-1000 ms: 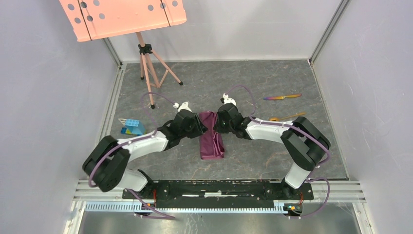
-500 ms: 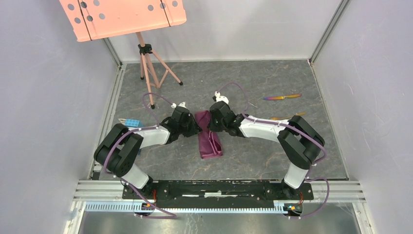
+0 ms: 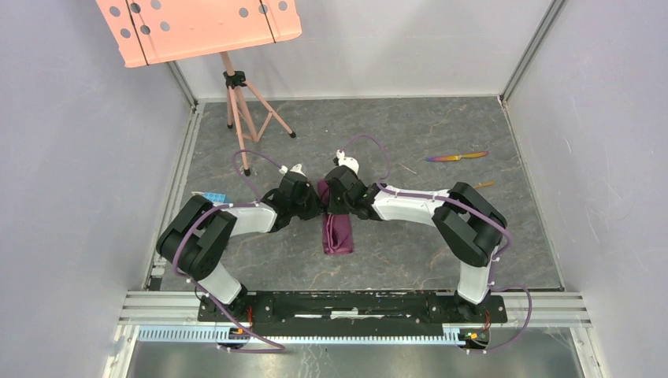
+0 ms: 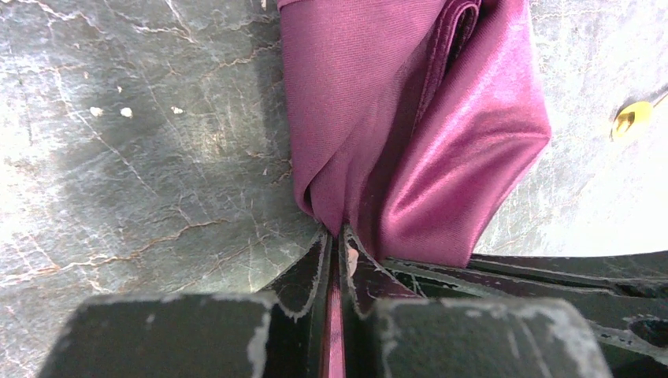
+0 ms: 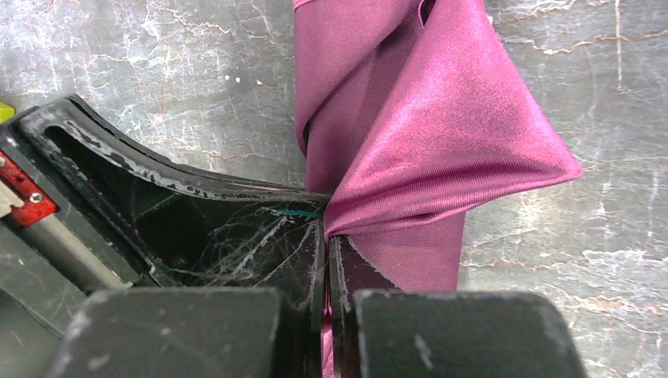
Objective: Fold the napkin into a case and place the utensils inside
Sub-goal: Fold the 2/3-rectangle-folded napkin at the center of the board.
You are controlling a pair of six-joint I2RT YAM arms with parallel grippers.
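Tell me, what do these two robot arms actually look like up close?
Both arms are alike: the left arm and right arm have white shells between chunky black joints, with a thin purple cable looping along each. The left gripper and right gripper are flat, black and scuffed pale at the edges.

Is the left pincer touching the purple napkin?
Touching. The left wrist view shows the left pincer clamped shut on the napkin, with cloth squeezed inside it.

We see two arms of one build: the left arm (image 3: pixel 236 220) and the right arm (image 3: pixel 410 206) have white shells between bulky black joints. A thin purple cable (image 3: pixel 367 136) loops along each. The fingers (image 4: pixel 303 272) are matte black with pale, chipped edges, and a small red part (image 5: pixel 24 193) sits beside the right pair.
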